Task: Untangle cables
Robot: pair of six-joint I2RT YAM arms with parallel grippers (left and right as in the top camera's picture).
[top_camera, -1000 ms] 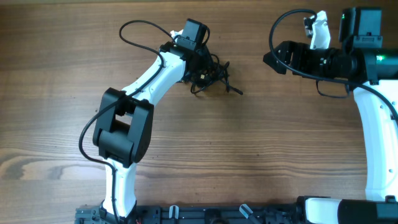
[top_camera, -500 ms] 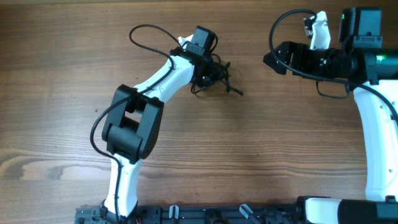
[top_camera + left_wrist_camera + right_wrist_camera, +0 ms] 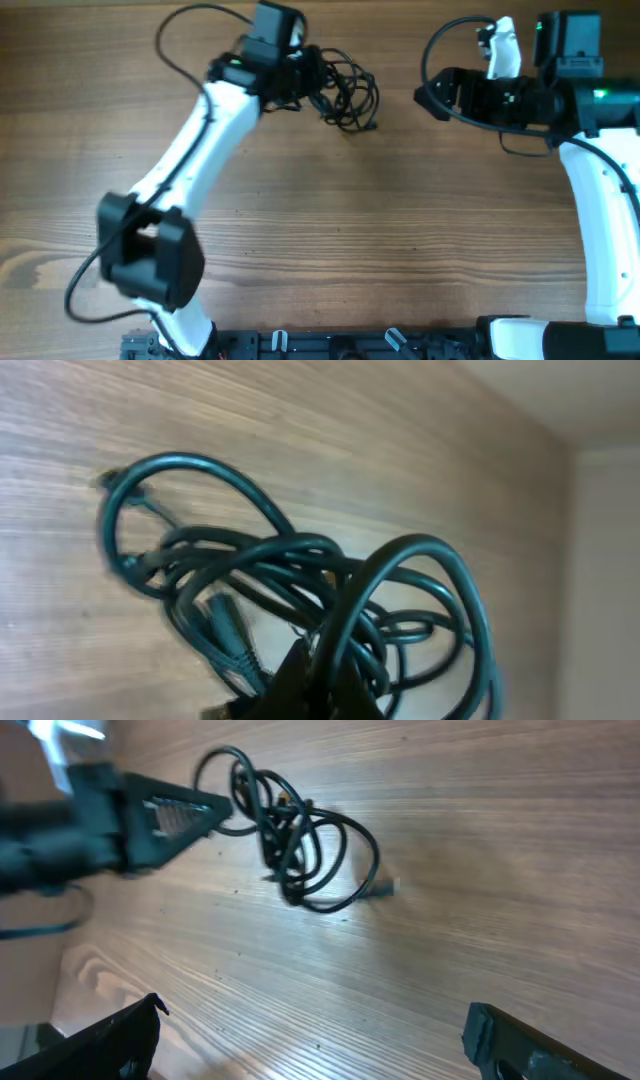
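The cables [image 3: 346,91] are a bunch of thin black cords in tangled loops at the back middle of the table. My left gripper [image 3: 302,80] is shut on the bunch's left side. In the left wrist view the dark fingertips [image 3: 300,678] pinch several strands, and the cables [image 3: 300,585] loop out ahead with a plug end [image 3: 232,643] showing. The right wrist view shows the cables [image 3: 300,850] from afar, with the left gripper [image 3: 215,812] at their left edge. My right gripper [image 3: 424,97] stands open to the right of the bunch, with nothing between its fingers [image 3: 110,1040].
The wooden table [image 3: 400,230] runs under both arms. The left arm's own thick black wire [image 3: 185,30] arcs out at the back left. A black rail [image 3: 330,345] lines the front edge.
The left gripper closed on the cables and lifted them up off the table. The bunch has opened into wider loops. The left arm stretched out; the right arm stayed put.
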